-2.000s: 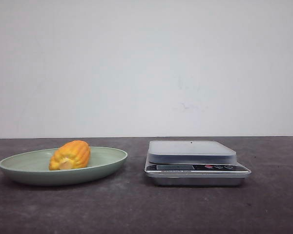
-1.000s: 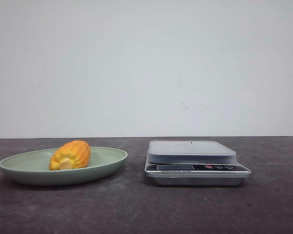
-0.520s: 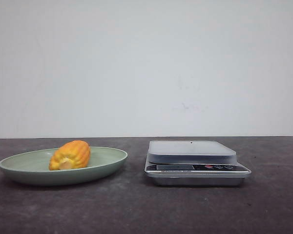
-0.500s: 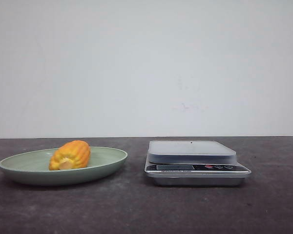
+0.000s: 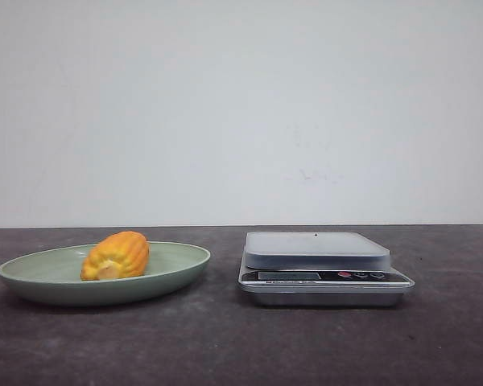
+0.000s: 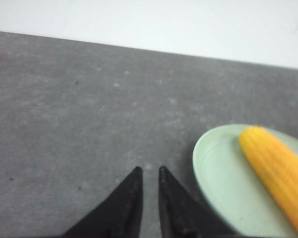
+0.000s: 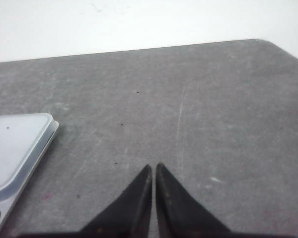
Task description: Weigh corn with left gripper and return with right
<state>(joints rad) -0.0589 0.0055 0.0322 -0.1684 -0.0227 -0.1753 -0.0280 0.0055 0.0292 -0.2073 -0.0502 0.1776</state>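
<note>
The corn (image 5: pixel 116 256), a stubby yellow-orange cob piece with a pale cut end, lies on the green plate (image 5: pixel 177 273) at the left of the table. It also shows in the left wrist view (image 6: pixel 280 173) on the plate (image 6: pixel 218 173). The silver kitchen scale (image 5: pixel 318 251) stands to the right of the plate with nothing on its platform. My left gripper (image 6: pixel 149 169) hovers over bare table beside the plate, its jaws a narrow gap apart and empty. My right gripper (image 7: pixel 153 165) is shut and empty over bare table beside the scale (image 7: pixel 17 144). Neither gripper shows in the front view.
The dark grey table (image 5: pixel 225 346) runs back to a white wall (image 5: pixel 241 112). The scale's display and buttons (image 5: pixel 322 276) face the front. The table's rounded far corner (image 7: pixel 268 42) shows in the right wrist view.
</note>
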